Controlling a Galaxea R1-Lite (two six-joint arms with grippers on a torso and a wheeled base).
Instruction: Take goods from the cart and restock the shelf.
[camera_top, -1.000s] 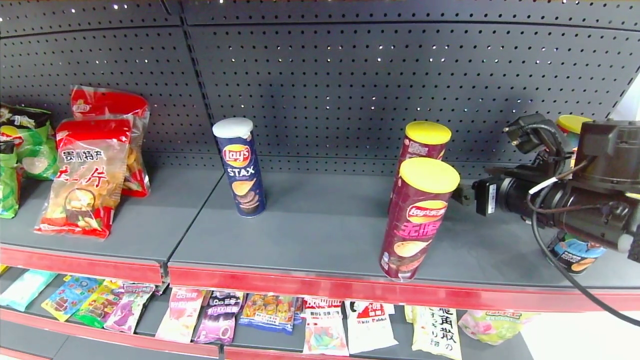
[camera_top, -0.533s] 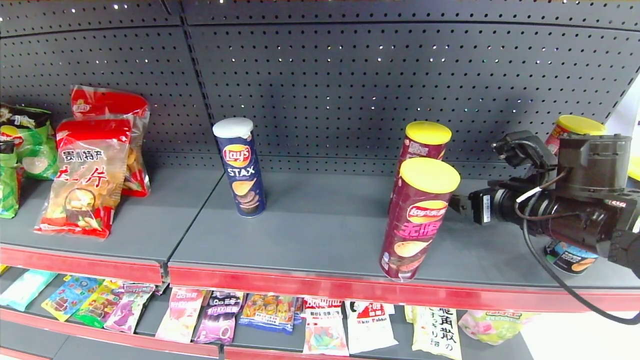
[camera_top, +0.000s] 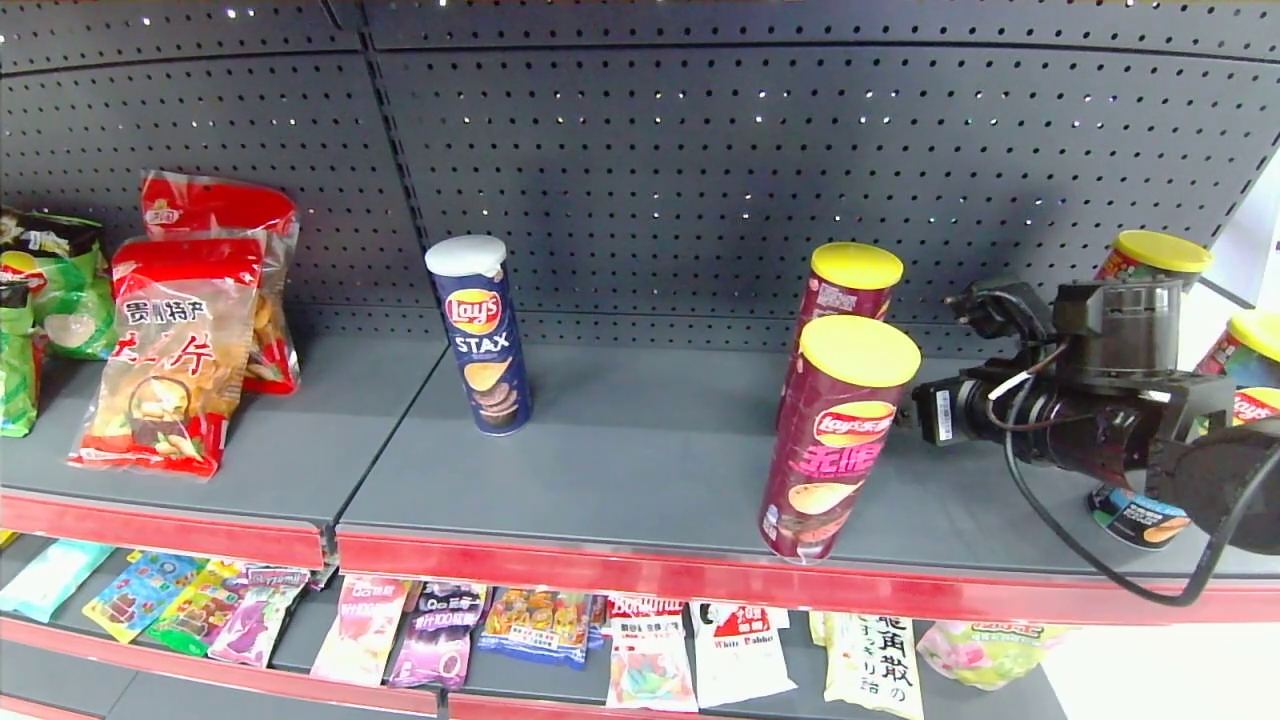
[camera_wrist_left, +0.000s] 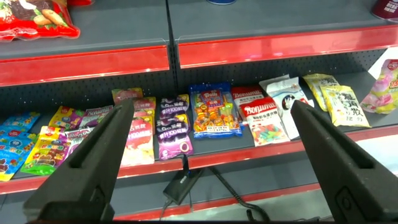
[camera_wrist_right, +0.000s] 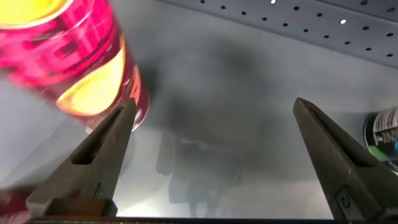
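**Q:** What has changed since a second ago?

**A:** The right arm has been swung lower and closer to the maroon cans. More yellow-lidded cans (camera_top: 1150, 255) are uncovered behind it. The front crisp can (camera_top: 835, 440) has not been shifted.

**Q:** How is the claw held?

**A:** The right gripper (camera_wrist_right: 212, 104) is spread wide. Nothing is gripped, and only bare shelf (camera_top: 640, 470) is seen in the gap.

**Q:** Where does the can lie from that claw?

**A:** It is stood upright at the shelf's front lip, just beside the fingertips on the robot's-left side of the claw and outside the gap. Its long axis is vertical, crossing the line along which the claw is pointed. (The pink wall seen by one finger in the right wrist view is judged to be this can, though the can behind it cannot be ruled out.)

**Q:** Which arm is nearer?

**A:** The right one. The left gripper (camera_wrist_left: 210, 102) is also spread wide and empty. It is faced toward candy packets (camera_wrist_left: 214, 112) on a lower level, well apart from the can. Care near the can is judged to be called for, because a sweep toward the robot's left could tip it.
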